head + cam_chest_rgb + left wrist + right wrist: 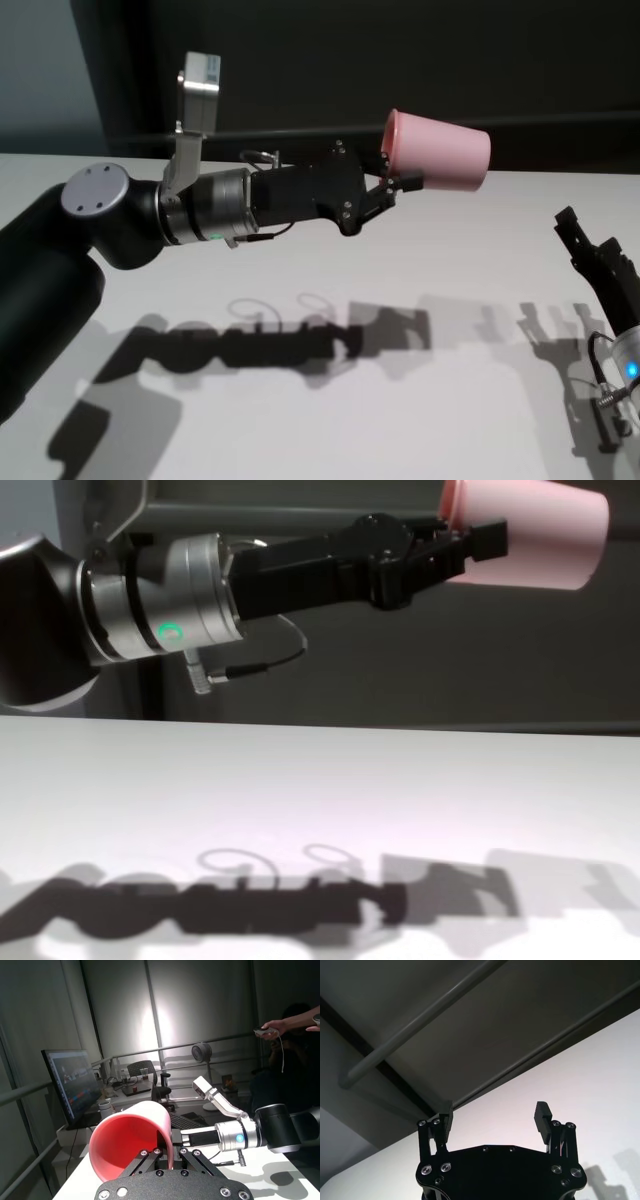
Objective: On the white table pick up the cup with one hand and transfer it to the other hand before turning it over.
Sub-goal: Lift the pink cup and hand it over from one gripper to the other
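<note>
Cup (pixel 440 149) first: I see the pale-pink tumbler held in the air on its side, well above the white table (pixel 420 260) toward its far edge, mouth facing my left arm and base pointing to the right. My left gripper (pixel 397 183) has its fingers shut on the rim, one inside the mouth and one outside. My right gripper (pixel 585 245) sits low near the right edge, well apart from the tumbler, its jaws spread wide and holding nothing.
</note>
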{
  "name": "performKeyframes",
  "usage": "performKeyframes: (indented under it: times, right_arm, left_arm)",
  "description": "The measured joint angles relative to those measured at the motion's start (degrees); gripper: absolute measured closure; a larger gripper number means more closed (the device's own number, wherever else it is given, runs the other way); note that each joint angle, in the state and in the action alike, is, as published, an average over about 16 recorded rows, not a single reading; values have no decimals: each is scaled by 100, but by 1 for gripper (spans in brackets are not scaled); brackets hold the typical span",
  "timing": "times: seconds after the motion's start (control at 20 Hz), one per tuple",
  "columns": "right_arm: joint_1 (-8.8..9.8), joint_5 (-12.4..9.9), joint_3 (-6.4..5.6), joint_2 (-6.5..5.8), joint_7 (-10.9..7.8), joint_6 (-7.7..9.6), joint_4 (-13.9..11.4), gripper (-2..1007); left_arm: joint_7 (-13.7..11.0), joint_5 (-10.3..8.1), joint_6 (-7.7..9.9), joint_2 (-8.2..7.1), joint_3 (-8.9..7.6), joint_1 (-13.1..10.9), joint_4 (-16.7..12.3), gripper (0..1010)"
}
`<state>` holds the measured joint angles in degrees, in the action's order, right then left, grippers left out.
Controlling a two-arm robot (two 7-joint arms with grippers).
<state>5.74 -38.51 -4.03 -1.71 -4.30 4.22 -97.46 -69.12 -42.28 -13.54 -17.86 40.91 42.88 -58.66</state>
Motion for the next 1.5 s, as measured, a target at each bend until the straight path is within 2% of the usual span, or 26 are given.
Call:
performKeyframes:
  times: [0.3, 0.85, 1.5]
  right_arm:
    - [-56, -693, -100, 43, -206, 304, -9, 3]
    - [-149, -1777, -207, 105, -559, 744, 16, 3]
    - [-215, -3054, -337, 337, -883, 1119, 5, 3]
  left_arm:
    - [0, 0, 0, 0, 0, 0, 0, 956]
    - [0, 0, 0, 0, 0, 0, 0, 956]
    - [0, 0, 0, 0, 0, 0, 0, 956]
